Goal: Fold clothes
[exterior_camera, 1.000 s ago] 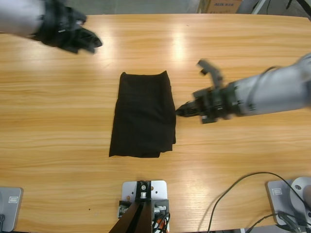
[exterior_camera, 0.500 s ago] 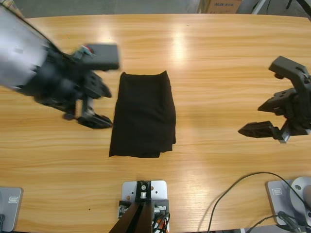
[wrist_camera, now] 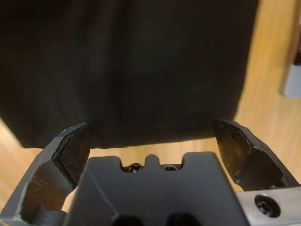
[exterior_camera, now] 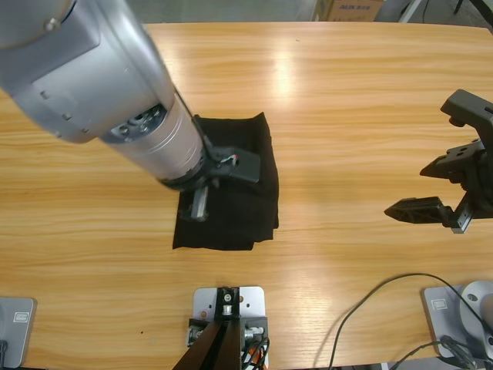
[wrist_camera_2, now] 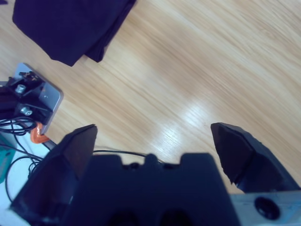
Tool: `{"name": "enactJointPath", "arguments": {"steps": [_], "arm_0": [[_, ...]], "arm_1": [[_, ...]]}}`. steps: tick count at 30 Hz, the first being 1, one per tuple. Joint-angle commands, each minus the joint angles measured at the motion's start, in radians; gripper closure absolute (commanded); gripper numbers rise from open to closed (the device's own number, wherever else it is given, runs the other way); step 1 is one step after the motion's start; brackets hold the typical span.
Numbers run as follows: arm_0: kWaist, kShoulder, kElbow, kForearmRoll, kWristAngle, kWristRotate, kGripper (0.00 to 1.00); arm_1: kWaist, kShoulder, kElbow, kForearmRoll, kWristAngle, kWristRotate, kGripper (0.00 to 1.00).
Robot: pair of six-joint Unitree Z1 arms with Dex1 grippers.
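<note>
- Since half a second ago the left arm has swung in from the table's left side; its big silver body now covers the upper left of the high view and its forearm reaches down over the polo shirt.
- Left gripper — jaws spread wide in its wrist view, one tip at either side, nothing between them; the shirt's near edge lies just past the tips.
- In the high view the left gripper is mostly hidden under its own arm; only dark parts show over the left half of the cloth. It does not touch the fabric.
- Polo shirt sits near the middle of the wooden table, folded into an upright dark rectangle, a little wider toward the near edge. It has not shifted from the earlier frames. Collar, buttons and lettering cannot be made out.
- Left wrist view: black fabric fills most of the frame, with a strip of bare wood on the right and below.
- Right gripper hangs at the table's right edge, well apart from the shirt — jaws wide, empty. It has barely moved in the last half second.
- Right wrist view: right gripper over bare wood; a corner of the shirt shows at top left.
</note>
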Motion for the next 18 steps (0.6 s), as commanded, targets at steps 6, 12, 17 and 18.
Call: {"name": "enactJointPath", "arguments": {"steps": [6, 12, 17, 18], "arm_0": [[0.048, 0.216, -0.196, 0.011, -0.023, 0.005, 0.008], [0.071, 0.278, -0.241, 0.023, -0.040, 0.013, 0.004], [0.068, 0.324, -0.263, 0.072, -0.065, 0.014, 0.004], [0.068, 0.333, -0.263, 0.076, -0.065, 0.014, 0.004]], "arm_1": [[0.011, 0.059, -0.005, -0.050, -0.010, 0.016, 0.000], [0.010, 0.082, -0.004, -0.075, -0.011, 0.017, 0.000], [-0.001, 0.090, -0.002, -0.091, -0.012, 0.017, 0.000], [-0.005, 0.092, -0.002, -0.093, -0.012, 0.017, 0.000]]}}
